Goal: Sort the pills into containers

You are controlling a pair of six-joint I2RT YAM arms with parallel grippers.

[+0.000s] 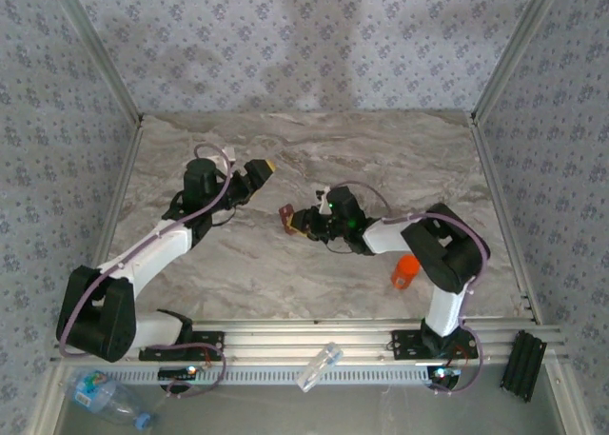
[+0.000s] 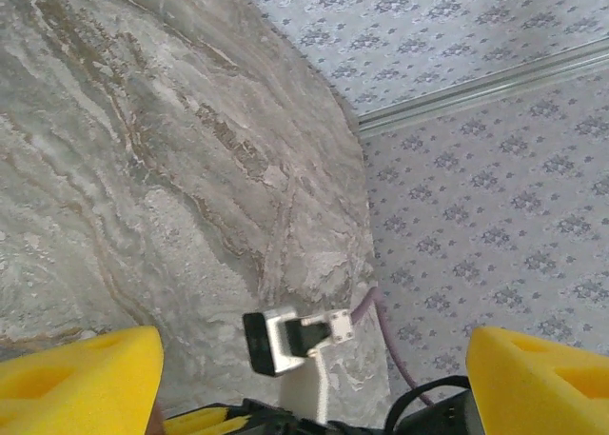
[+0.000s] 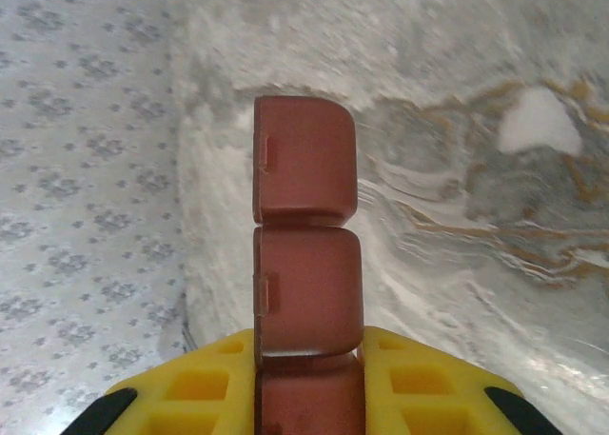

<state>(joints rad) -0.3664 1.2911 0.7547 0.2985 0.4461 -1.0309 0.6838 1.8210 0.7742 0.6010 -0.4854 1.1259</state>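
Where right arm bends, orange-red pill bottle (image 1: pixel 406 271) sits on marble table (image 1: pixel 285 273), near right; upright or tilted unclear. Right gripper (image 1: pixel 300 222) mid-table, jaws pinching brown-red compartment strip (image 3: pixel 304 254), its near end cut off between yellow fingers (image 3: pixel 419 383). Left gripper (image 1: pixel 259 173) farther left, jaws spread.
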